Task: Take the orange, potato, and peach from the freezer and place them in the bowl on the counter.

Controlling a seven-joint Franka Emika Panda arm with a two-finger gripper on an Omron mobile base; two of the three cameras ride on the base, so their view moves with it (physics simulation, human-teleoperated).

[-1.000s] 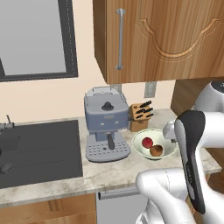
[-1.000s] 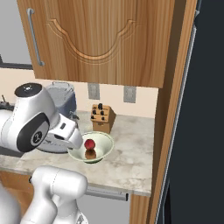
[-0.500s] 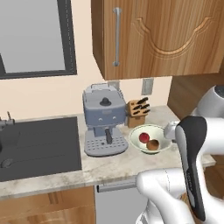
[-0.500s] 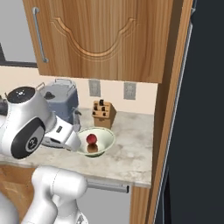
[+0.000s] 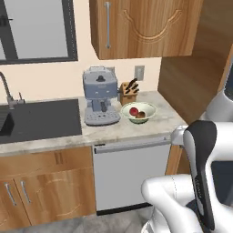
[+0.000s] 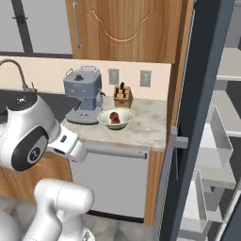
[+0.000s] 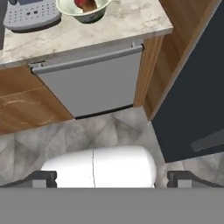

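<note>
Two items, a red peach (image 5: 134, 111) and a brown potato (image 5: 141, 115), already sit in the bowl (image 6: 116, 118) on the worktop (image 5: 150, 122). Your fingers (image 7: 43, 178) stand wide apart, empty. You're between trips; turn to the freezer (image 6: 200, 117) for the orange.

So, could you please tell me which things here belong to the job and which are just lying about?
Job:
- bowl on the counter
- peach, in the bowl
- potato, in the bowl beside the peach
- freezer, door open
- claw, open and empty

Lying about:
- coffee machine
- knife block
- dishwasher
- sink
</note>
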